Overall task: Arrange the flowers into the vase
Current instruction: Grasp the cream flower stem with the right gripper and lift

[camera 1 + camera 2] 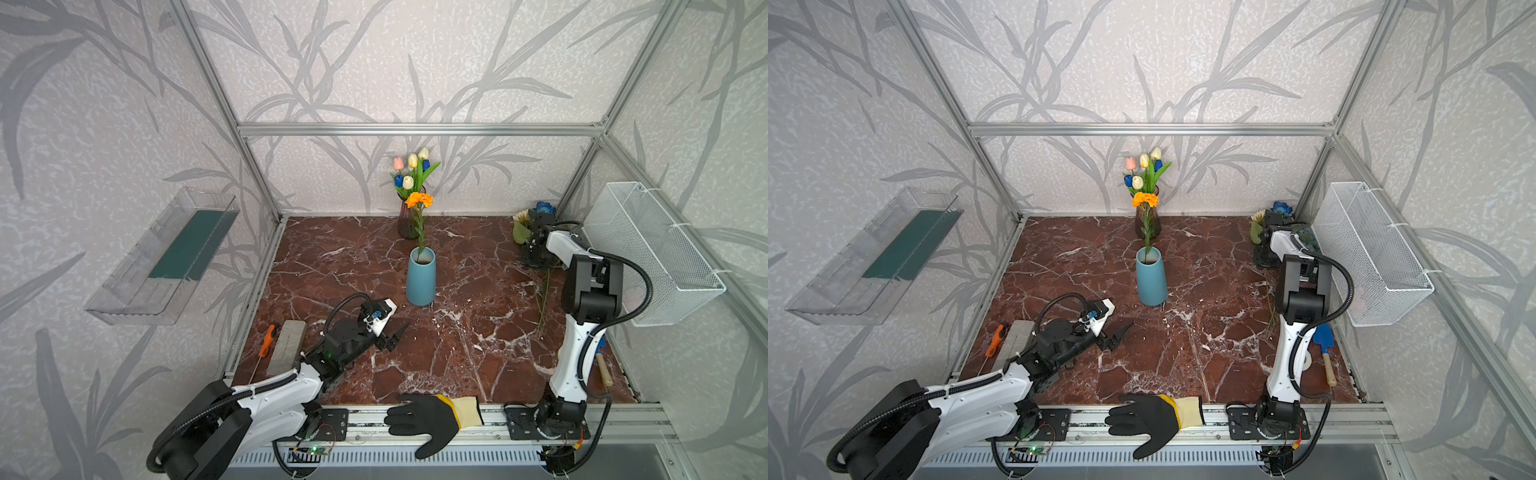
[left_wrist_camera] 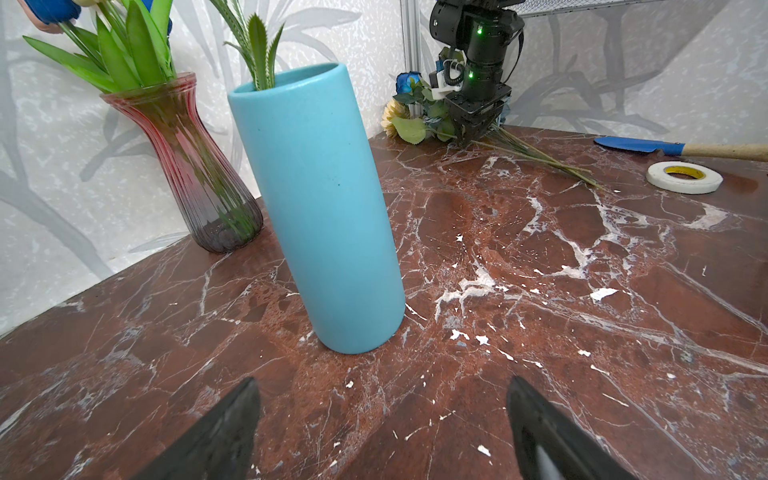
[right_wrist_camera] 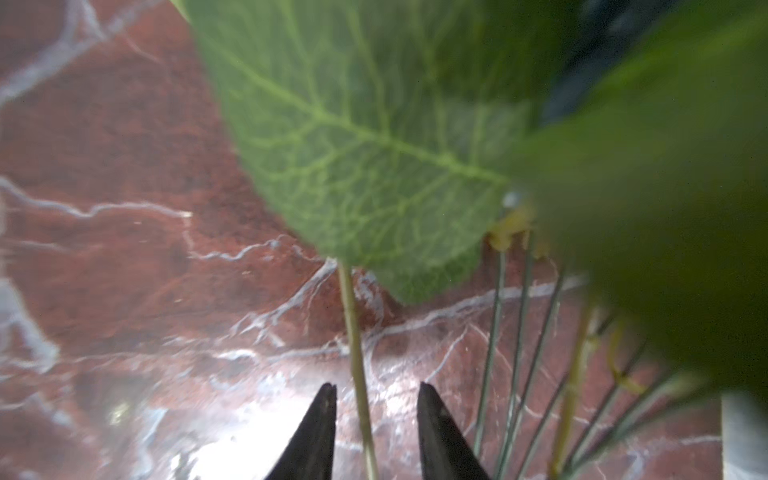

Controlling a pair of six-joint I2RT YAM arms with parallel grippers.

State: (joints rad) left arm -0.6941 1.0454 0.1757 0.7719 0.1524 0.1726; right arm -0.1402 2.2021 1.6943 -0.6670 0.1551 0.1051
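Two left fingers (image 1: pixel 395 334): spread wide, empty, low over bench (image 1: pixel 478 332), short of vase (image 1: pixel 421 278).
Vase: mid-bench, upright, marigold (image 1: pixel 419 199) in it.
Flowers (image 1: pixel 521 218): heaped in right back corner, stems toward front.
Right fingers (image 2: pixel 468 134): part-open, nothing pinched yet.
Stem (image 3: pixel 357 353): between them; close on it alone, clear of neighbours; blurred leaf (image 3: pixel 353 145) probably hides its bloom.

No text, label, brand name, number or sign can be read anywhere in the room. The yellow inner core of the tape roll (image 2: pixel 683 187) carries a few dark marks, too small to make out.
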